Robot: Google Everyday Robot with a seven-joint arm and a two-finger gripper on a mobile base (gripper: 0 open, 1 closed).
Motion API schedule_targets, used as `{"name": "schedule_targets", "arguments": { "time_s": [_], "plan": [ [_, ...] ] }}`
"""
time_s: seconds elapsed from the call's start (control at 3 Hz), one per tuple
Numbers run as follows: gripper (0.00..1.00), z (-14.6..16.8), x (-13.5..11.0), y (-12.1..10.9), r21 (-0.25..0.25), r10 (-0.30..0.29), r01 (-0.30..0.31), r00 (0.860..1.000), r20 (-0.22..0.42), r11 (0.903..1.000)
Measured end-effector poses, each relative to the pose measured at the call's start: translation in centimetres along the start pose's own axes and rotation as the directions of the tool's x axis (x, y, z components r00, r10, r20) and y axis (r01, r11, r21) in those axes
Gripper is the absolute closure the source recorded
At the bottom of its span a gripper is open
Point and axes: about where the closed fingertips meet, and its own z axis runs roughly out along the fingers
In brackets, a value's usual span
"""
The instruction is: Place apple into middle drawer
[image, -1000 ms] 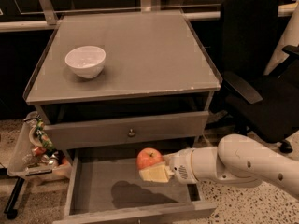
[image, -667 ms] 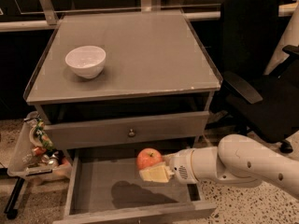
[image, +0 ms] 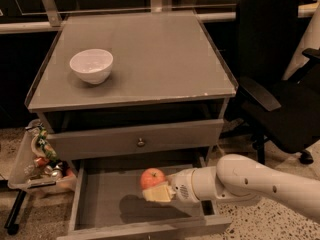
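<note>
Item: small round red-orange apple point(image: 152, 178), clamped in my two-finger gripper point(image: 156, 186), hanging over the wide grey-brown wooden middle drawer point(image: 100, 199) (shadow beneath). Risk, as I judge it: released from here, it bounces or rolls against the low sides.

The grey desk point(image: 150, 59) carries one thing on its flat top: a white bowl point(image: 91, 65), upright, near the left edge and about midway between the back and front corners. Below the front edge, the pincer point(image: 156, 186) grips the apple point(image: 152, 177) above the open middle drawer point(image: 100, 204).
</note>
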Motion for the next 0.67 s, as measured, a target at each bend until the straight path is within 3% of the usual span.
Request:
{"name": "schedule_targets", "arguments": {
  "time_s": [0.33,0.67],
  "plan": [
    [1.00,2.6,1.1,-2.6,0.044,0.017,-0.018,1.000,0.020,0.9989],
    [1.00,7.3,4.3,-6.1,0.074,0.074,-0.076,0.997,0.031,0.9944]
  ]
}}
